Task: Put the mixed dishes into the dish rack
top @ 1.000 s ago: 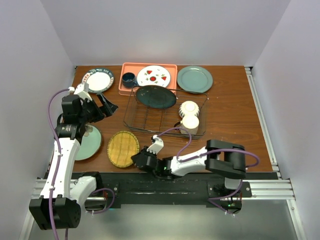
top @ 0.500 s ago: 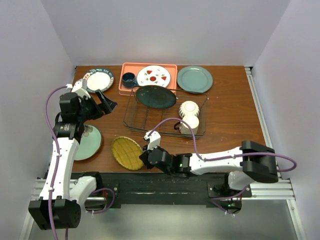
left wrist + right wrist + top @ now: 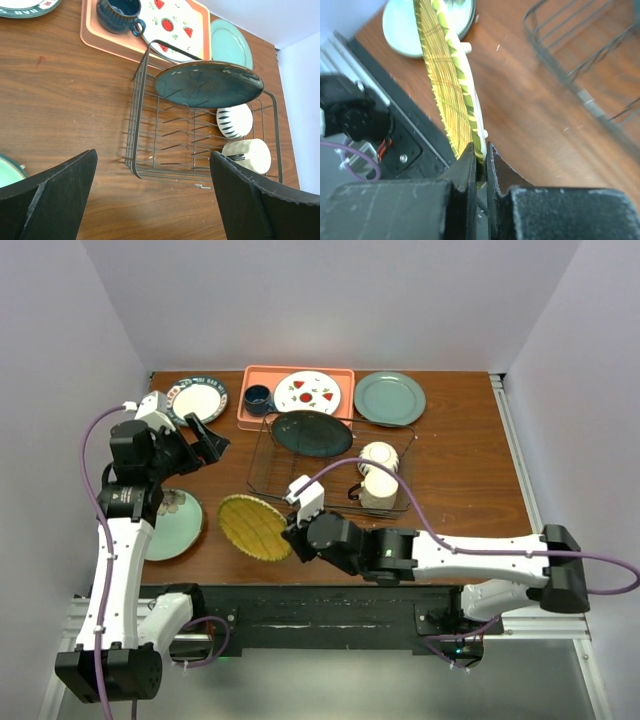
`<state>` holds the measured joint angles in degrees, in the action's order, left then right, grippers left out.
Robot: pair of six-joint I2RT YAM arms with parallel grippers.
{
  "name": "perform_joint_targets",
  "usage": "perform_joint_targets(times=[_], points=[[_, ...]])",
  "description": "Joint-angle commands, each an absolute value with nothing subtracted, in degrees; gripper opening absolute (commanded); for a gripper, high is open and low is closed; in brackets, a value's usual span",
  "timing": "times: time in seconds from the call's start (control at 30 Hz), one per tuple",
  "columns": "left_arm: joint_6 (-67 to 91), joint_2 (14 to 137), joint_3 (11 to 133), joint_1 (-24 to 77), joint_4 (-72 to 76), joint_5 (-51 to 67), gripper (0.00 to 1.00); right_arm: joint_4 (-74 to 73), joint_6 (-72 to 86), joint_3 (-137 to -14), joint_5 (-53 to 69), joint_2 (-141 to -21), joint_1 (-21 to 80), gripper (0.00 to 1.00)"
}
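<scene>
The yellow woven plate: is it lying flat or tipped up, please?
Tipped up: the yellow woven plate stands nearly edge-on, its rim pinched between the right gripper's fingers.

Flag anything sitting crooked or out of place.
The dark teal plate leans far over at the far end of the rack, closer to flat than upright between the tines. Nothing looks spilled or broken.

Lighting: bright, even, diffuse from above; shadows on the table [image 3: 470,490] soft and short. Overhead view: sharp throughout, pale walls slightly washed. Left wrist view: sharp, faint sheen on the wood at 6 o'clock. Right wrist view: yellow woven-pattern plate [image 3: 442,75] crisp along its rim; dish rack [image 3: 585,97] at 2 o'clock blurred.
</scene>
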<state>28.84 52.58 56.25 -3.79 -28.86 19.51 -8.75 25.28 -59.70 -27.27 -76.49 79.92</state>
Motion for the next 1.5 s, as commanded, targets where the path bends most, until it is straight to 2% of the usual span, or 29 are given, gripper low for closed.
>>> perform_joint_targets(times=[0.0, 0.23, 0.33, 0.53, 0.7, 0.93, 1.07, 1.47], points=[[26.99, 53.43, 63.62, -4.13, -32.33, 17.32, 0.98, -13.26, 18.55, -65.91, -32.43, -70.24, 76.3, 0.0], [27.16, 54.32, 66.89, -4.13, -31.29, 19.77, 0.98, -15.73, 7.42, -70.13, -31.81, -67.67, 63.04, 0.0], [27.07, 54.67, 65.84, -4.13, -30.15, 20.74, 0.99, -10.74, -3.2, -68.91, -33.57, -67.94, 60.66, 0.0], [26.19, 55.28, 64.07, -4.13, -28.92, 21.88, 0.99, -6.6, -13.35, -70.49, -30.94, -72.85, 54.94, 0.0], [24.43, 55.72, 63.46, -4.13, -29.09, 22.5, 0.99, -3.88, -23.45, -70.23, -31.73, -76.81, 53.18, 0.0], [23.55, 55.72, 61.62, -4.13, -28.83, 23.47, 1.0, -0.27, -34.17, -67.77, -25.15, -75.68, 50.89, 0.0], [23.55, 55.46, 60.73, -4.13, -28.56, 24.08, 1.0, -0.26, -37.17, -68.11, -20.57, -76.55, 50.19, 0.0], [23.2, 54.67, 59.5, -4.13, -29.09, 24.26, 1.0, 2.45, -40.78, -69.35, -16.7, -82.7, 48.52, 0.0]])
